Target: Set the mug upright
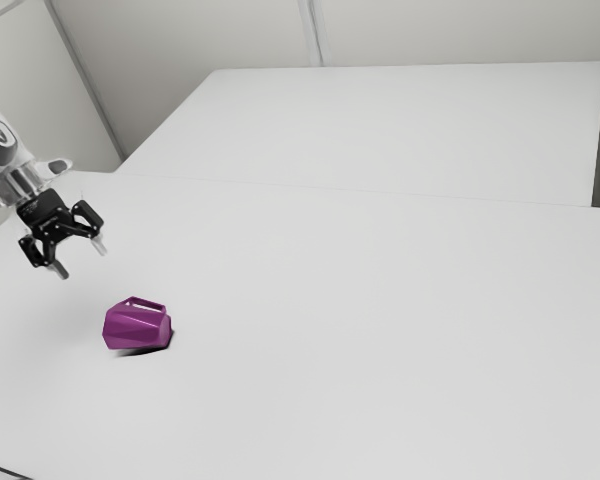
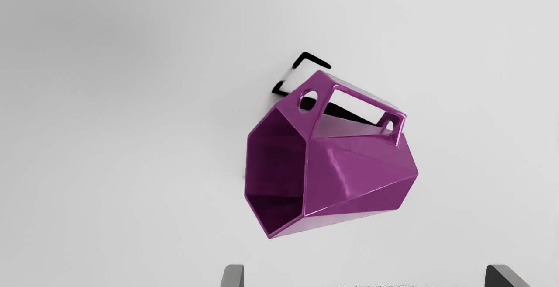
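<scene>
From where I stand, the mug lies on its side in the lower left of the exterior view, flat against the pale tabletop, so it is plainly not upright. The hand is above and to the left of it in that frame, its fingers wide apart with nothing between them. In the wrist view the open mouth shows dark at one end of the cup, the narrower base is at the other, and the handle sticks out along one flank.

What would worry me is the grip. The walls are faceted and taper toward the base, so pads closing on slanting faces could slide off or twist the mug. One finger coming down on the handle might knock it round, and a poor approach could roll it away over the smooth top. If it were held near one end, the other end would likely sag as it rose. Turned too little, or let go too high, it could land on an edge of its base and topple again.
</scene>
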### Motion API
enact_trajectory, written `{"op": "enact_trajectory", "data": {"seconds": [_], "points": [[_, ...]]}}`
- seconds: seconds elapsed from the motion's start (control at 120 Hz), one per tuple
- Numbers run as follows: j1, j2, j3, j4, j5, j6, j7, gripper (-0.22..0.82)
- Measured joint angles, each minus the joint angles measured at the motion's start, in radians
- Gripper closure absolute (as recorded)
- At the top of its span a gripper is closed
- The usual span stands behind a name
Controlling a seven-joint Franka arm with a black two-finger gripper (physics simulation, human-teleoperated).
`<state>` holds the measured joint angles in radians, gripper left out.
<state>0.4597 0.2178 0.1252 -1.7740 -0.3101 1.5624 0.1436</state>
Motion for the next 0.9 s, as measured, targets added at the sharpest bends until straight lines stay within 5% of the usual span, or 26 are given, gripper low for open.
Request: {"op": "enact_trajectory", "data": {"seconds": [0.433,0.9], "points": [[0.083,0.159,0.004,-0.005,-0.108,-0.146,0.154,0.00],[0.064,0.232,-0.001,-0.001,-0.293,-0.142,0.231,0.00]]}}
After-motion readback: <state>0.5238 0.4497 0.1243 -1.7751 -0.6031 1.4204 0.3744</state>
